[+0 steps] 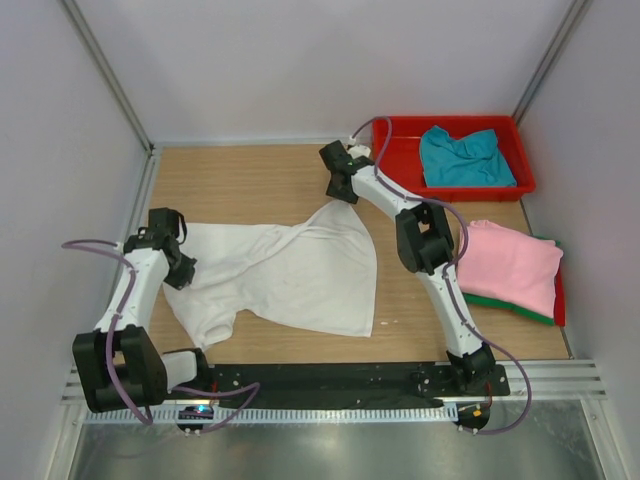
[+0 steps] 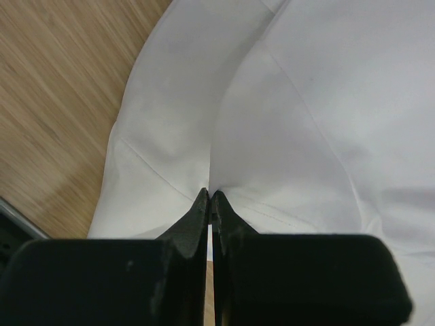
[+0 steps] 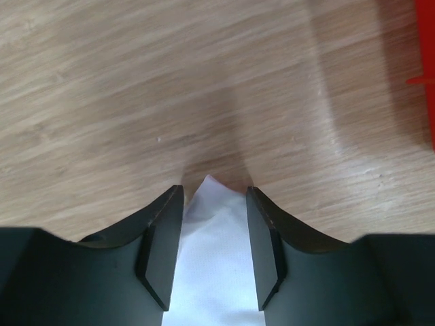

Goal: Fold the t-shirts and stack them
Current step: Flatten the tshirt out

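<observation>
Nearest the arm bases, the white t-shirt lies spread and rumpled on the wooden worktop, its collar end toward the left and one corner drawn out toward the far side. At the shirt's left edge the left hand is closed tight; its wrist view shows the two fingertips pressed together with a thin sliver of white cloth pinched between them, the fabric fanning away in two folds. To the right of the white shirt, well apart from it, a pink t-shirt lies folded on top of a green t-shirt, of which only a strip shows along the near edge. At the white shirt's far corner the right hand is lowered to the worktop with its jaws partly open, standing either side of the pointed tip of cloth without clamping it. Beyond the white shirt and to its right, a teal t-shirt sits crumpled inside the red tray
</observation>
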Robot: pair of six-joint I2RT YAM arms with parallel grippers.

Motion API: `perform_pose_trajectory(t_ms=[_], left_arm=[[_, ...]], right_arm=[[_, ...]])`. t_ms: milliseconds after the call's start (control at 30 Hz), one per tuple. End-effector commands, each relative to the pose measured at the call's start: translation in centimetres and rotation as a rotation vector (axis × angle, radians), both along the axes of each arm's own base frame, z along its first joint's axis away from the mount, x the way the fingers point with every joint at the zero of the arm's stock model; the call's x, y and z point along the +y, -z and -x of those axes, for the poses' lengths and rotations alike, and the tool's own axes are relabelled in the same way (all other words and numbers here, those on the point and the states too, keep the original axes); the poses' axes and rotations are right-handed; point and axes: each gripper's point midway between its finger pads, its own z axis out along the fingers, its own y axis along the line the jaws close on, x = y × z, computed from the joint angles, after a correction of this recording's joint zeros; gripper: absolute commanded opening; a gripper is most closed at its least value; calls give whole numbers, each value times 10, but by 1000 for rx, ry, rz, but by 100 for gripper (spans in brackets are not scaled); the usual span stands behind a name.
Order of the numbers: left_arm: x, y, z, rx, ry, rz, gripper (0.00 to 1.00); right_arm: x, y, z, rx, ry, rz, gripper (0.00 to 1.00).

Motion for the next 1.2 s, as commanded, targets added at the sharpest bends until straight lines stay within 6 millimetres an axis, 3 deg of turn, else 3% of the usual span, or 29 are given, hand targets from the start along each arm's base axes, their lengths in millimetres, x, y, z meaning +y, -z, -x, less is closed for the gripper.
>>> perform_pose_trajectory(t_ms=[0, 67, 167, 267, 300, 333, 400, 533, 567, 700, 733, 800, 833, 900, 933, 1067, 1167], left_arm=[[7, -11, -12, -42, 10, -30, 0], [6, -12, -12, -45, 13, -27, 0], [6, -11, -11, -42, 20, -29, 0], [6, -12, -10, -45, 19, -30, 0], [6, -12, -11, -47, 19, -30, 0], [6, -13, -12, -54, 22, -28, 0], [7, -18, -19, -77, 29, -30, 0], [13, -37, -41, -144, 35, -46, 0], [15, -42, -49, -166, 40, -46, 0], [22, -84, -89, -303, 60, -73, 0], [24, -109, -106, -386, 75, -95, 0], [29, -134, -120, -460, 84, -130, 0], [33, -156, -128, -511, 102, -168, 0], [43, -180, -134, -553, 99, -233, 0], [46, -203, -140, -602, 110, -264, 0], [46, -252, -144, -684, 218, -358, 0], [46, -284, -134, -741, 254, -419, 0]], right_arm=[[1, 0, -10, -36, 17, 18, 48], [-2, 2, -9, -33, 21, 30, 46], [-3, 3, -8, -32, 22, 35, 33], [-3, 1, -9, -35, 22, 34, 17], [-2, 1, -8, -35, 20, 36, 8], [-3, -5, -10, -46, 22, 36, 3], [-4, -14, -12, -64, 11, 46, 1], [-9, -49, -18, -132, -13, 63, 1], [-7, -67, -21, -171, -22, 51, 1], [-7, -113, -23, -260, -84, 60, 1], [-8, -118, -21, -267, -96, 62, 1], [-10, -148, -20, -325, -107, 49, 1], [-11, -153, -18, -332, -117, 55, 1], [-14, -178, -13, -365, -121, 46, 1], [-17, -181, -10, -364, -123, 51, 1], [-23, -210, 5, -401, -141, 34, 1], [-32, -229, 21, -430, -149, 26, 1]])
